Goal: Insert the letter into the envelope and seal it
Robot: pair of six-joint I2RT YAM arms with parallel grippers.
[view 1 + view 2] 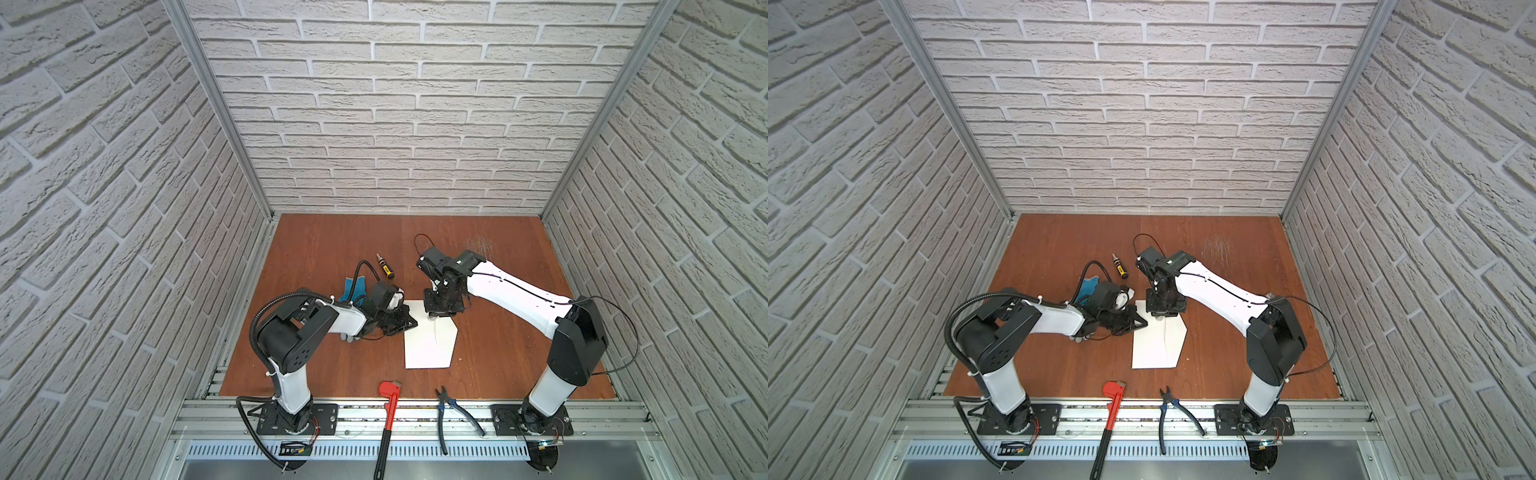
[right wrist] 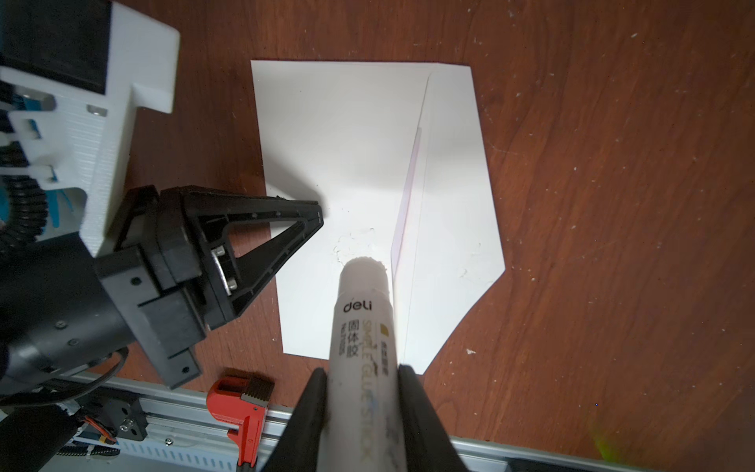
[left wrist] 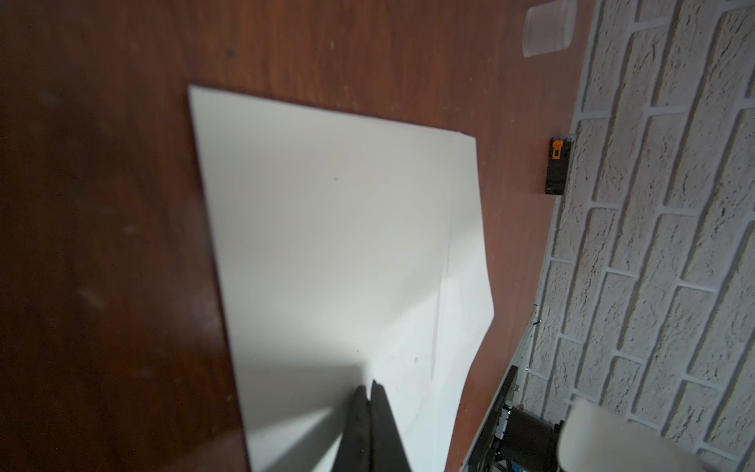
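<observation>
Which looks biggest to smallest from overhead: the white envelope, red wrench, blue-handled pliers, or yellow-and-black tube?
In a top view:
1. envelope, by far the most area.
2. red wrench, longer but slim.
3. pliers.
4. yellow-and-black tube, though it lies farther from the camera, which may shrink it.

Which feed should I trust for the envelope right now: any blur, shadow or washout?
Left wrist view: soft throughout, the shut left claw a dark blur, its shadow greying the envelope nearby. Right wrist view: sharpest, glue stick label readable in the right claw, paper bright but its flap edges clear. Both top views: side walls stretched by the wide lens, envelope a flat white patch.
</observation>
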